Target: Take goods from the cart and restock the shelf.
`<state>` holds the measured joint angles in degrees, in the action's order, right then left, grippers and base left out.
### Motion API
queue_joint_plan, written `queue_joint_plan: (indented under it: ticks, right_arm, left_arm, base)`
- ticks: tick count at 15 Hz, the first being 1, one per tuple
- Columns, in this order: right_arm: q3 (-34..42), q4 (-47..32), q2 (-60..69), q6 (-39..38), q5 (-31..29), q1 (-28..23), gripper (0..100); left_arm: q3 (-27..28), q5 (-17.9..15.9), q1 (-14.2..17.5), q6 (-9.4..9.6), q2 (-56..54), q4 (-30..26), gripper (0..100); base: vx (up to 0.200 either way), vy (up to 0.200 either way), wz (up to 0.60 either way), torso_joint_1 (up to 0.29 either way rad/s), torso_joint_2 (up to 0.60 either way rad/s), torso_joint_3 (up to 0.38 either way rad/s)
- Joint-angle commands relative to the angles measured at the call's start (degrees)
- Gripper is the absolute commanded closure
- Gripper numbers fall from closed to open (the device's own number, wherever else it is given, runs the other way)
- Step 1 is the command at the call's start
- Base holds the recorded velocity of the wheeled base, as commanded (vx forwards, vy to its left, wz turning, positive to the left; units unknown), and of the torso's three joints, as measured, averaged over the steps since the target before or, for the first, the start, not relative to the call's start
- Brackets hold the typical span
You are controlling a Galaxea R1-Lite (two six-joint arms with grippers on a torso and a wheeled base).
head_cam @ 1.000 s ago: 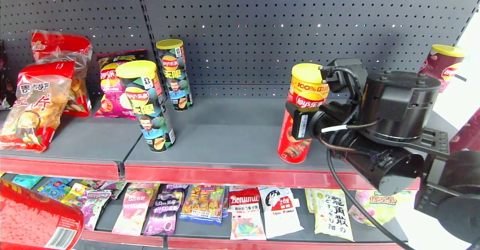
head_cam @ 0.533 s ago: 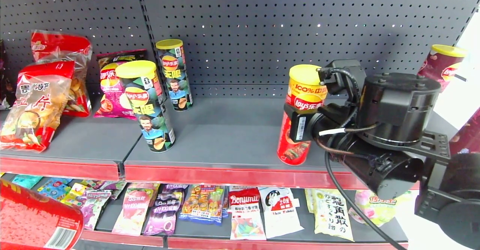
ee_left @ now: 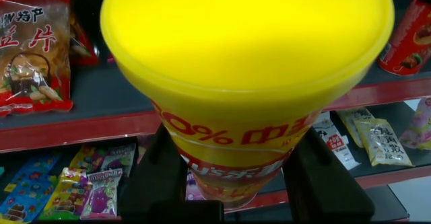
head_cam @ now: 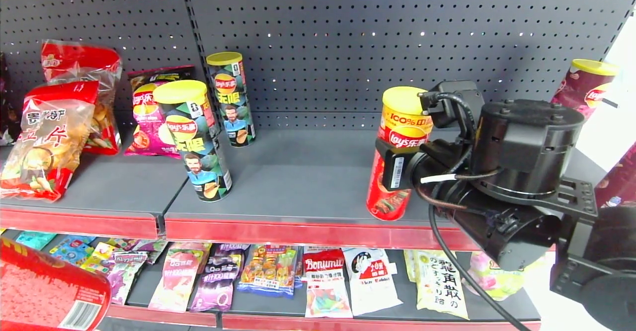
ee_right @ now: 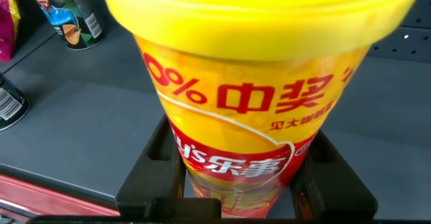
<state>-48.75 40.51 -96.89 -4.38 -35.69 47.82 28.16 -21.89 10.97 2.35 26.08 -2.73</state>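
Observation:
A red and yellow chip can (head_cam: 405,117) with a yellow lid stands slightly tilted near the front of the grey shelf (head_cam: 298,182), right of its middle. My right gripper (head_cam: 403,161) is shut on its midsection; in the right wrist view the gripper (ee_right: 242,183) has black fingers (ee_right: 158,177) pressing both sides of the can (ee_right: 236,116). My left gripper (ee_left: 236,177) is shut on a second, matching can (ee_left: 242,49), held out in front of the shelves. That can's red body (head_cam: 44,291) shows at the lower left of the head view.
Two dark cans (head_cam: 196,142) (head_cam: 231,97) stand left of centre on the shelf. Snack bags (head_cam: 49,137) (head_cam: 149,112) lean at the far left. Another red can (head_cam: 586,87) stands at the far right. A pegboard backs the shelf. Packets (head_cam: 323,281) fill the lower shelf.
My right gripper has shifted slightly left with the can in it. The left can and the shelf goods have not moved.

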Motion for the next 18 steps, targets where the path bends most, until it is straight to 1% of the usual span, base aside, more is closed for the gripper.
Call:
queue_joint_plan:
  ticks: [1, 2, 3, 8, 11, 13, 15, 18]
  right_arm:
    - [0.1, -0.1, -0.5, 0.0, -0.2, -0.1, 100]
    - [0.0, -0.1, -1.0, 0.1, -1.3, -0.2, 100]
    - [0.0, 0.0, -1.5, 0.0, -2.3, -0.2, 0]
    - [-0.4, 0.0, -1.4, -1.4, -2.2, -0.1, 0]
    - [0.1, -0.1, 0.8, -1.5, -2.2, 0.0, 0]
    - [1.6, 0.0, 3.1, -1.7, -2.2, 1.5, 0]
    - [4.7, 0.0, 5.0, -2.5, -2.3, 3.3, 0]
    - [6.9, 0.0, 6.9, -2.6, -2.4, 3.9, 0]
  left_arm:
    - [0.0, -0.1, 0.1, 0.02, -0.1, 0.0, 100]
    - [0.0, -0.1, 0.0, 0.02, -0.1, -0.1, 100]
    - [0.0, -0.1, 0.0, 0.02, -0.1, 0.0, 100]
    - [-0.7, -0.1, 0.0, 0.02, -0.2, 0.0, 100]
    - [-0.7, -0.1, 0.0, 0.02, -0.2, 0.0, 100]
    - [-0.7, -0.1, 0.0, 0.02, -0.1, 0.0, 100]
    - [-0.6, -0.2, 0.0, 0.02, 0.6, 0.1, 100]
    - [-0.6, -0.3, 0.0, 0.02, 0.6, 0.1, 100]
  base:
    - [0.000, 0.000, 0.00, 0.000, 0.00, 0.000]
    - [0.000, 0.000, 0.00, 0.000, 0.00, 0.000]
    - [0.000, 0.000, 0.00, 0.000, 0.00, 0.000]
    - [0.000, 0.000, 0.00, 0.000, 0.00, 0.000]
    - [0.000, 0.000, 0.00, 0.000, 0.00, 0.000]
    - [0.000, 0.000, 0.00, 0.000, 0.00, 0.000]
    - [0.000, 0.000, 0.00, 0.000, 0.00, 0.000]
    - [0.000, 0.000, 0.00, 0.000, 0.00, 0.000]
